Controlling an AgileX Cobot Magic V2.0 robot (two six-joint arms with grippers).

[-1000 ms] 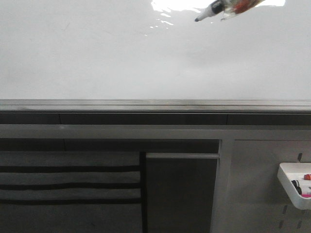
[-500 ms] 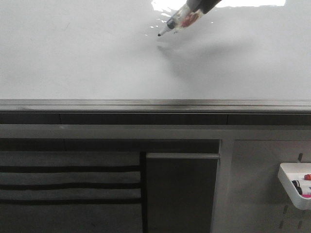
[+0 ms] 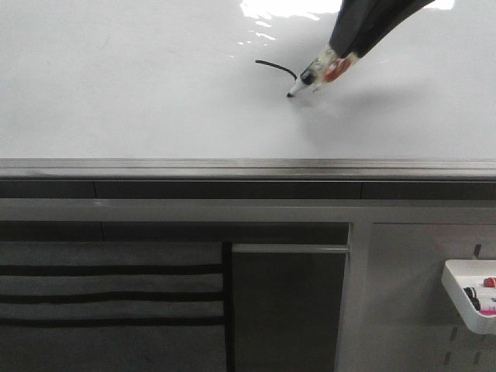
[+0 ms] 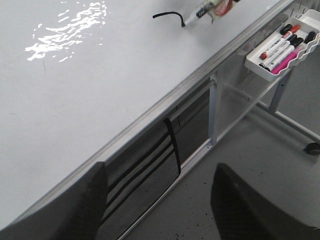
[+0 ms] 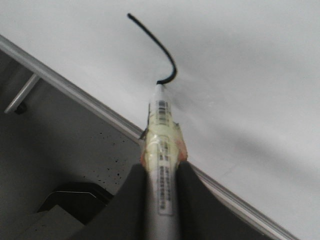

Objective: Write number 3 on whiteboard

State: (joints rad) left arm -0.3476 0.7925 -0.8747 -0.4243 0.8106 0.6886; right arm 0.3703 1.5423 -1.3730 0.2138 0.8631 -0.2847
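One short curved black stroke (image 3: pixel 277 68) is all that shows of the number 3 so far; it lies in the upper middle of the whiteboard (image 3: pixel 139 93) in the front view, beginning at a thin left end and bending down to the marker's tip. The marker (image 3: pixel 308 78) touches the board at that end of the line, tilted, with yellowish tape wrapped round its barrel. The right gripper (image 5: pixel 160 187) is clamped on the marker, a dark finger on each side of the barrel, as the right wrist view shows; in the front view only its dark lower part enters from the top edge and the arm above is cut off. The printed label on the barrel is too blurred to read.

The left gripper (image 4: pixel 160 205) hangs off the board's near edge, over the floor, its two dark fingers spread apart with nothing between them; only their tips are in frame. Glare whitens a patch of the board near the top. A grey ledge (image 3: pixel 248 168) runs along the board's edge. A white tray (image 4: pixel 282 47) holding several markers hangs below the ledge to the right, partly cut off in the front view.
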